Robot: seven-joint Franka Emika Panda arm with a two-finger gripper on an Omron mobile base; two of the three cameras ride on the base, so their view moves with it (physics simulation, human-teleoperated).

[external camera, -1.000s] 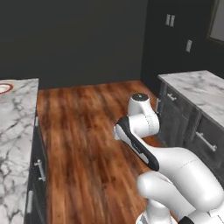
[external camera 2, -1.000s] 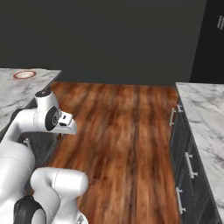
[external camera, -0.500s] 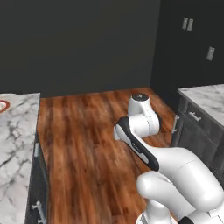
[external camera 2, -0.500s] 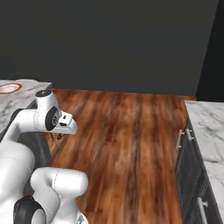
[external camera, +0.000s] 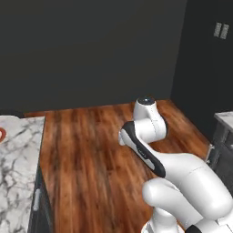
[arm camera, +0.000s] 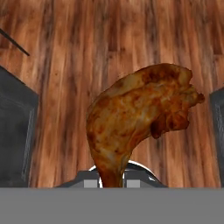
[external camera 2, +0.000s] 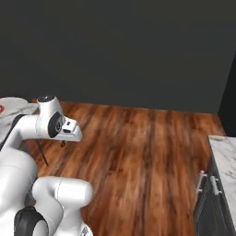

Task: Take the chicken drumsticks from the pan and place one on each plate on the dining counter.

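A glossy reddish-brown chicken drumstick [arm camera: 135, 118] hangs over the wooden floor in the hand view. Its thin bone end is pinched at the bottom by my gripper [arm camera: 110, 181], which is shut on it. From the right base view the hand [external camera 2: 68, 132] is folded in close to the arm, with a dark bit of the drumstick [external camera 2: 63, 144] just under it. The marble dining counter [external camera: 18, 159] lies at the left edge, and a sliver of the red-rimmed plate [external camera: 1, 134] shows on it. The pan is out of view.
Brown wooden floor [external camera: 91, 150] spreads ahead, up to a dark wall [external camera 2: 129, 50]. A marble counter over dark cabinets [external camera 2: 220, 184] stands at the right. Dark cabinet fronts [arm camera: 15, 140] flank the floor in the hand view.
The counters have come nearer in both base views, so the base has driven forward. The dining counter has drifted toward the left edge. The arm's fold looks the same.
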